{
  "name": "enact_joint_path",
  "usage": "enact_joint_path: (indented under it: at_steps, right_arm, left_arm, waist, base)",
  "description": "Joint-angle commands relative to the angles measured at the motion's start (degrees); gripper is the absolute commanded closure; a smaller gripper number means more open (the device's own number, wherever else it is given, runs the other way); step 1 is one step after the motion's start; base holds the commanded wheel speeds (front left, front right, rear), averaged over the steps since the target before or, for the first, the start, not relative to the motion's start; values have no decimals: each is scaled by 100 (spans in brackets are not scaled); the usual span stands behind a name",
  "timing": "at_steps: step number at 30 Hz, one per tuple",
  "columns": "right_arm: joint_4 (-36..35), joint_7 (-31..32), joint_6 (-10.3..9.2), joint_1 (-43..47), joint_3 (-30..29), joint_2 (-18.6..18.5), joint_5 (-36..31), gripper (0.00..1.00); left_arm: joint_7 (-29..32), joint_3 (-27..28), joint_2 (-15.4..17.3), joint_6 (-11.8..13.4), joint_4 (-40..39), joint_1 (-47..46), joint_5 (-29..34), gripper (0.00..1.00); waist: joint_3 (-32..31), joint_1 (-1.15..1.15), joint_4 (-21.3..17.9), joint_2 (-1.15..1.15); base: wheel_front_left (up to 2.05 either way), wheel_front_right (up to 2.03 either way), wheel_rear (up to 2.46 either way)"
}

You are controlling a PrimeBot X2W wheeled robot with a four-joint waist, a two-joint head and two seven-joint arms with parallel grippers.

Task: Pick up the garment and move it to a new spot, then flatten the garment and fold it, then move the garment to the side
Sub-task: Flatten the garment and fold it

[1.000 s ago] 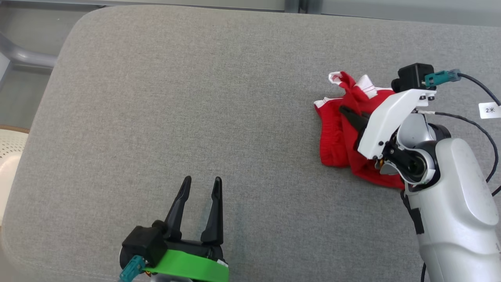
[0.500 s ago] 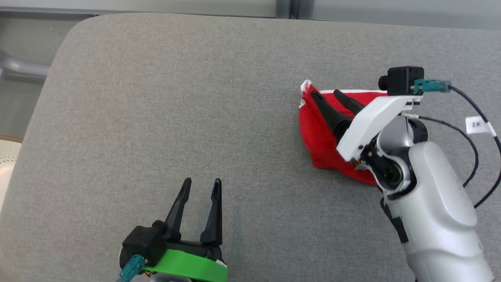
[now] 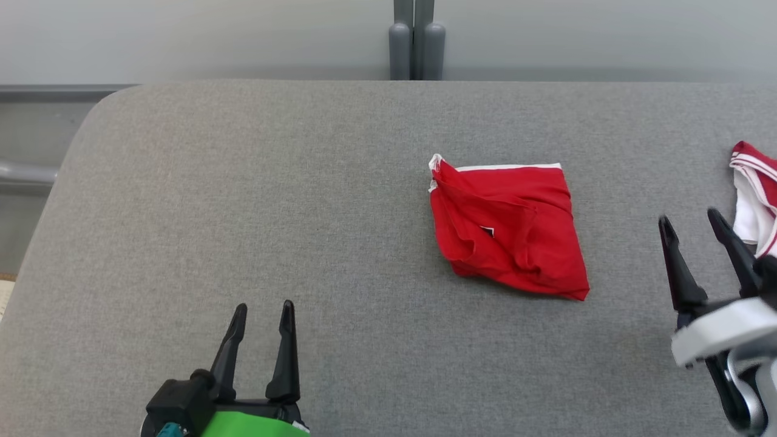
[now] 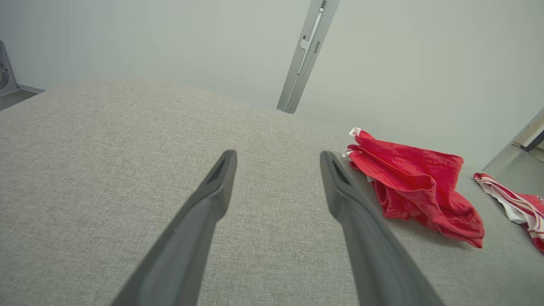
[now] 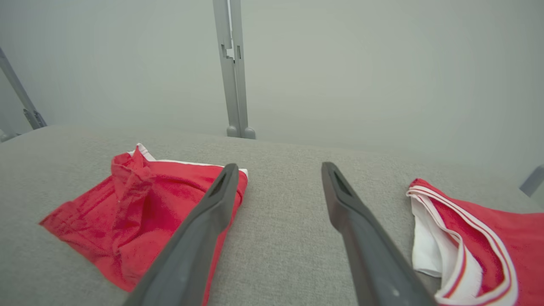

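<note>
The garment [image 3: 507,227] is lying folded mid-tabletop [image 3: 243,182], to the left of the nearer right claw [image 3: 689,218], which is standing open and empty. The left claw [image 3: 264,306], also open, is waiting well apart.

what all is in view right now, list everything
folded garment: one, red with a white edge strip, middle-right of the table, lying free
second jersey: one, red with white stripe trim and white inside, at the table's right edge
table: one, grey fabric top, under both red pieces
post: one, grey, upright behind the table's far edge
wall: one, pale grey-green, behind the table
left tool: one, dark fingers on a green ring, lower left, open, empty
right tool: one, dark fingers on a white bracket, lower right, open, empty, between the two red pieces
</note>
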Motion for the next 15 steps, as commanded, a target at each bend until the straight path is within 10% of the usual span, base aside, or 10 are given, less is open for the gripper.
enact_joint_path:
  at_steps: [1,15]
  right_arm:
    - [151,-221,3,260,-63,-50,-141,0]
    - [411,-627,2,1379,-931,375,-594,0]
  left_arm:
    - [-15,94,9,-36,-2,137,111,0]
    - [-15,673,9,-162,-102,583,371,0]
  waist:
    - [-283,0,-216,0]
    - [-606,0,-440,0]
  base:
    - [0,0,0]
    - [0,0,0]
